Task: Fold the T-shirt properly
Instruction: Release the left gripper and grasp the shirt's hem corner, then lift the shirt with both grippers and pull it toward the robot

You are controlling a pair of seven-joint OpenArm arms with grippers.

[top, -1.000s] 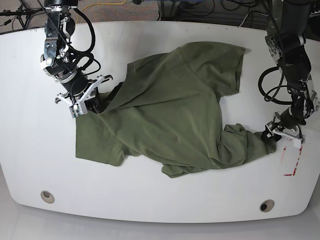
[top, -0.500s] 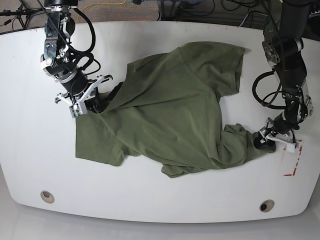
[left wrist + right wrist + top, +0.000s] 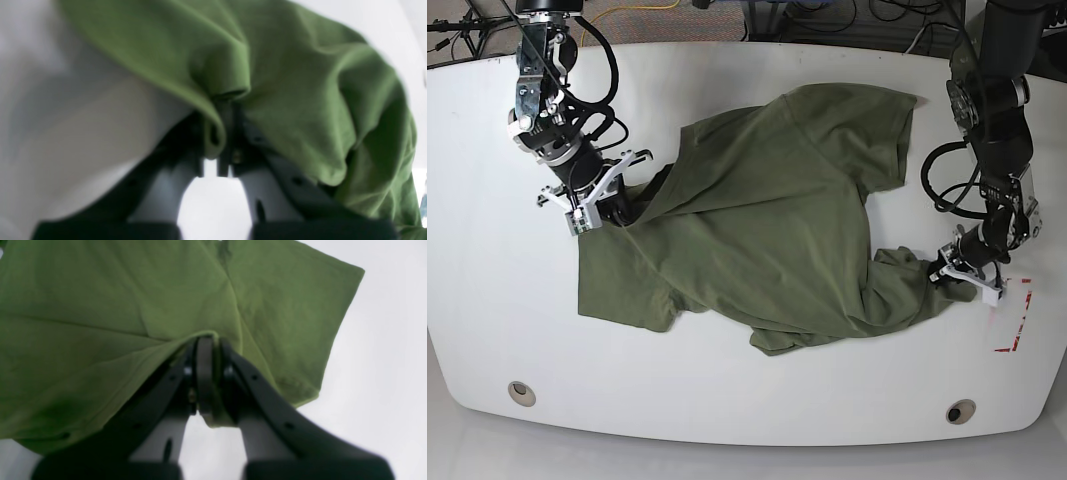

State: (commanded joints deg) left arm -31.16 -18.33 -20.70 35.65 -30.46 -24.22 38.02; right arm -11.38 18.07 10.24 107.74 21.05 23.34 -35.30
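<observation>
The olive-green T-shirt (image 3: pixel 767 220) lies crumpled and partly spread across the middle of the white table (image 3: pixel 487 300). At its left side, my right gripper (image 3: pixel 612 212) is shut on a fold of the T-shirt (image 3: pixel 116 306); in the right wrist view the cloth is pinched between the black fingers (image 3: pixel 203 363). At the table's right, my left gripper (image 3: pixel 949 275) is shut on the bunched lower corner of the T-shirt (image 3: pixel 300 100), with cloth draped over its fingers (image 3: pixel 230 133).
Red tape marks (image 3: pixel 1017 325) lie on the table near its right edge, just beside my left gripper. Two round holes (image 3: pixel 521 392) (image 3: pixel 960 411) sit near the front edge. Cables hang behind the table's far edge.
My left gripper has slid leftward and slightly up, away from the red tape, while the bunched corner has stayed almost where it was. The right arm has stayed put.
</observation>
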